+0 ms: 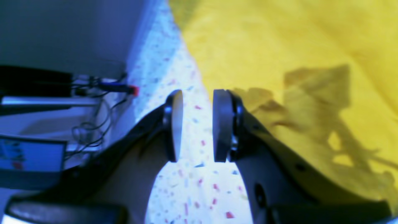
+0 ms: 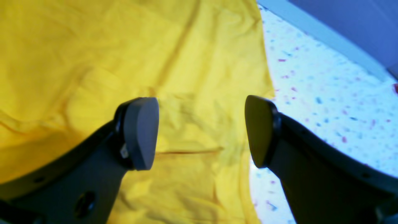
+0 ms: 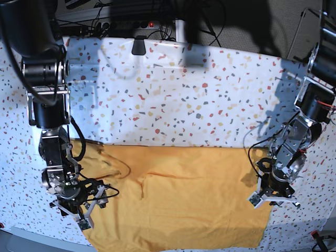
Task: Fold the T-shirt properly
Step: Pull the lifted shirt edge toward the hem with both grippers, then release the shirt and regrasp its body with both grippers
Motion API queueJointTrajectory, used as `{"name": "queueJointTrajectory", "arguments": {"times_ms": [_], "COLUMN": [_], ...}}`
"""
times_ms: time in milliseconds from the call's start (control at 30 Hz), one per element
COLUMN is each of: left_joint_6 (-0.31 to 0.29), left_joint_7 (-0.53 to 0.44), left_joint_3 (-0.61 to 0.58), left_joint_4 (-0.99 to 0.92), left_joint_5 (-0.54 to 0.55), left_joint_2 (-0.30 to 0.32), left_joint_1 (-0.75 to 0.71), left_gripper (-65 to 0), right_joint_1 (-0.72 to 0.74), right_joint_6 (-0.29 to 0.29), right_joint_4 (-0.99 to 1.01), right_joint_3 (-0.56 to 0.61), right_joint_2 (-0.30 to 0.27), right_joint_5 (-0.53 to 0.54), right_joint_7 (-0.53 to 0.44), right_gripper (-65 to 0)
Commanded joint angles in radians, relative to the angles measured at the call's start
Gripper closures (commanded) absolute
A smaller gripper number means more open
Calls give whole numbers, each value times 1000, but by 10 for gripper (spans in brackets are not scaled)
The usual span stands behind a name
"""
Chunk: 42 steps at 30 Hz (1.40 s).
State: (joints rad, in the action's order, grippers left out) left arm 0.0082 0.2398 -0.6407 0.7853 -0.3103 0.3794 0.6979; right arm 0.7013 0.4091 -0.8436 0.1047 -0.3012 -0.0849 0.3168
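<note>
A big yellow T-shirt (image 3: 178, 199) is spread flat on the speckled tablecloth (image 3: 173, 94), at the near side of the table. Some soft wrinkles can be seen in the cloth.

The left gripper (image 1: 193, 129) is seen at one side edge of the shirt. Its jaws are parted a little, and nothing is held between them. Only the speckled cloth is seen through the gap; the shirt lies just beside one jaw.

The right gripper (image 2: 200, 130) is held over the other side edge of the shirt. Its jaws are spread wide and nothing is gripped.
</note>
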Motion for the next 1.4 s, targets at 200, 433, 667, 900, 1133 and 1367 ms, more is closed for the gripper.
{"name": "queueJointTrajectory", "arguments": {"times_ms": [200,433,667,900,1133,1367], "left_joint_6": [21,-8,-317,-349,-349,-349], "left_joint_7": [-24,-100,-212,-314,-341,-277], "left_joint_3": [11,126,328,360,360,360], "left_joint_4": [13,-37,-225,-337,-348,-348], "left_joint_5": [387,585,684,678,678,652], "left_joint_2": [14,-47,-129,-129,-140,-149], "left_joint_1": [34,34,34,33,34,28], "left_gripper": [-161,-161,-161,-161,-161,-161], "right_joint_1": [32,-25,-61,-62,-51,-51], "right_joint_6": [2,2,2,3,143,145], "right_joint_4": [-14,-13,5,196,210,210], "right_joint_3": [-7,-7,-9,-175,-242,-242], "right_joint_2": [-7,-9,-12,-12,-17,-16], "right_joint_5": [123,122,124,167,126,141], "right_joint_7": [76,69,47,-94,-145,-144], "right_gripper": [-426,-426,-426,-426,-426,-426]}}
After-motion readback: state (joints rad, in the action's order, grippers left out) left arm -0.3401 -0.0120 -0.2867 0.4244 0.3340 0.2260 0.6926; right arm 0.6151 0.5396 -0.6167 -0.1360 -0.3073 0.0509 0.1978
